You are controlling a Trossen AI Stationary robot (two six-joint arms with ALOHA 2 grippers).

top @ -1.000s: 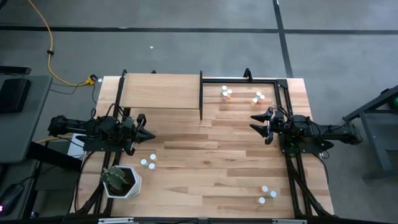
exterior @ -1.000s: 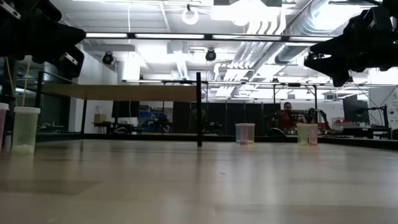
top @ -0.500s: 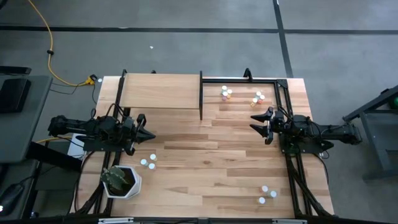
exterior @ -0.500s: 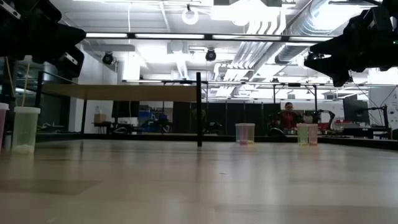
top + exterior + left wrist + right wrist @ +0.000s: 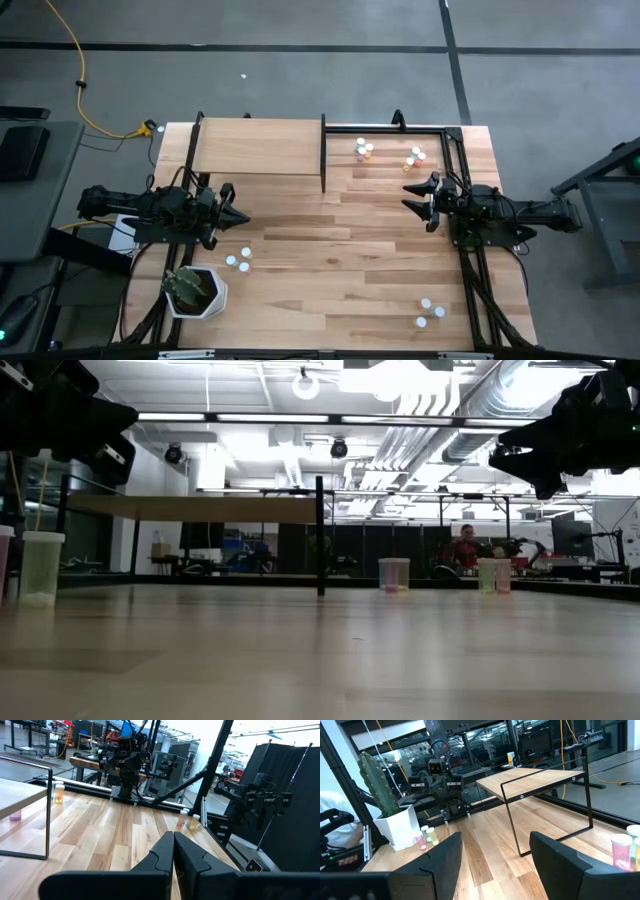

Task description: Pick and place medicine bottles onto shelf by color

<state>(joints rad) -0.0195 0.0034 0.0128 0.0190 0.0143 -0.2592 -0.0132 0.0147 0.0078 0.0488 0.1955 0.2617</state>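
Our right gripper [image 5: 425, 201] hangs with jaws released beside the nearest medicine bottles [image 5: 414, 156]; the left gripper [image 5: 232, 213] stays clenched and empty. We should descend vertically over one bottle, straddle it, then match color on the shelf [image 5: 258, 148].

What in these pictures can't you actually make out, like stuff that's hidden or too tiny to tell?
- Bottles at the table's far edge: in the high view too small to tell each one's color.
- Shelf underside: covered by its own board from above; the low view shows it only at a slant.
- Bottle labels: unreadable in every view.
- Plant pot: cut off by the frame in the low view.
- Person in the room behind: too far to tell what they are doing.
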